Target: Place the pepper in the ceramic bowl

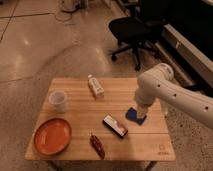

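The pepper (97,145), small, slender and dark red, lies near the front edge of the wooden table (150,145). To its left, at the table's front left corner, sits the ceramic bowl (52,136), a wide shallow orange-red dish with nothing in it. My gripper (140,113) hangs from the white arm over the right side of the table, well to the right of the pepper and a little further back. It stands open, with nothing seen in its grip, and points down well above the table.
A black rectangular box (115,125) lies between the pepper and the gripper. A translucent white cup (58,100) stands at the left and a small white bottle (95,85) lies at the back. A black office chair (132,30) stands on the floor behind the table.
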{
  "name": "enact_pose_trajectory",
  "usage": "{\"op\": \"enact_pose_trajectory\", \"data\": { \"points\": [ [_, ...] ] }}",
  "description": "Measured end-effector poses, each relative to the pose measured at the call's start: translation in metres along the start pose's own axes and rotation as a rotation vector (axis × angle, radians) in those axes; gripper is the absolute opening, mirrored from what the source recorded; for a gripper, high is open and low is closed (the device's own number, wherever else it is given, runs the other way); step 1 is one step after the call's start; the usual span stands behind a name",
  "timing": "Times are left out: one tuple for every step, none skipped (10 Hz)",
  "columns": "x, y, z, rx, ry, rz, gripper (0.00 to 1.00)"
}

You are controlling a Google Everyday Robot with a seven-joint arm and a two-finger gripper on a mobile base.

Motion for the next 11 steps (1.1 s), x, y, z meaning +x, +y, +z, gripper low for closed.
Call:
{"op": "enact_pose_trajectory", "data": {
  "points": [
    [0.0002, 0.0001, 0.0000, 0.000, 0.000, 0.000, 0.65],
    [-0.0001, -0.0001, 0.0000, 0.000, 0.000, 0.000, 0.65],
    [0.0000, 0.0000, 0.0000, 0.000, 0.000, 0.000, 0.65],
    [0.0000, 0.0000, 0.0000, 0.000, 0.000, 0.000, 0.65],
    [0.0001, 0.0000, 0.0000, 0.000, 0.000, 0.000, 0.65],
    [0.0000, 0.0000, 0.0000, 0.000, 0.000, 0.000, 0.65],
    [0.0000, 0.0000, 0.0001, 0.000, 0.000, 0.000, 0.65],
    [-0.0001, 0.0000, 0.0000, 0.000, 0.000, 0.000, 0.65],
    [0.0000, 0.0000, 0.0001, 0.000, 0.000, 0.000, 0.65],
    [-0.0001, 0.0000, 0.0001, 0.000, 0.000, 0.000, 0.65],
    [0.0000, 0.0000, 0.0001, 0.000, 0.000, 0.000, 0.65]
  ]
}}
